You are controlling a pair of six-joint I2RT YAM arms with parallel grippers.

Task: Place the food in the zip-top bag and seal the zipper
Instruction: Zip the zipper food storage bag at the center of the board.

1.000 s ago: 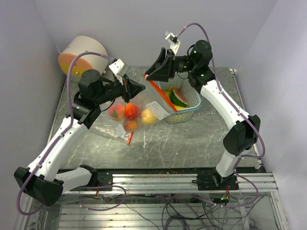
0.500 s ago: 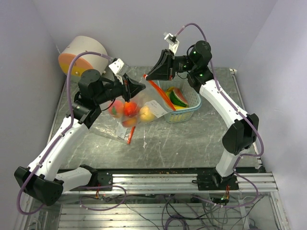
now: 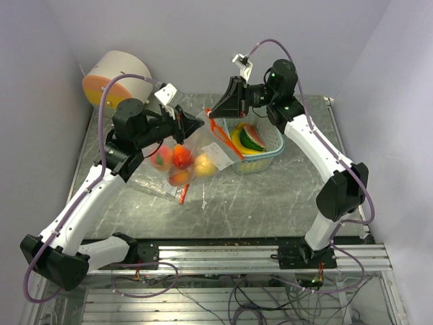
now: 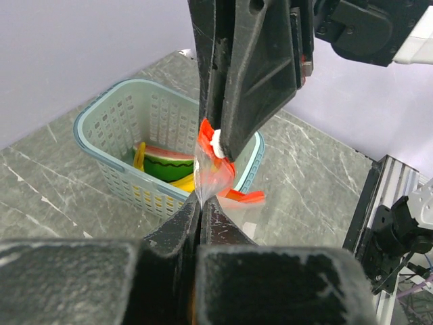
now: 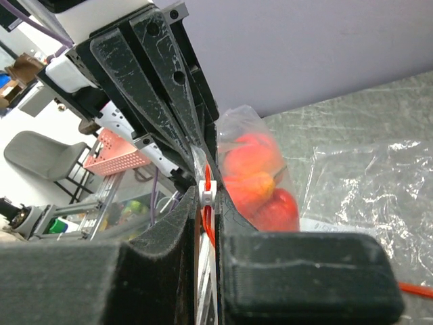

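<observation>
Your left pincer (image 3: 197, 124) and right pincer (image 3: 214, 112) meet raised over the grey bench (image 3: 270, 196), both clamped tight on the rim of the zip-top bag (image 3: 193, 145). Food (image 3: 181, 157) sits inside; a watermelon slice (image 3: 254, 137) lies in the basket (image 3: 260, 162). Pale walls.

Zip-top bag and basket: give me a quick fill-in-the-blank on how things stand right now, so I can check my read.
1. The left gripper and right gripper are both ____ on the top edge of the zip-top bag.
2. The watermelon slice lies in the pale blue ____.
3. Beside that slice lies the yellow ____.
Missing words: shut; basket; banana.
</observation>
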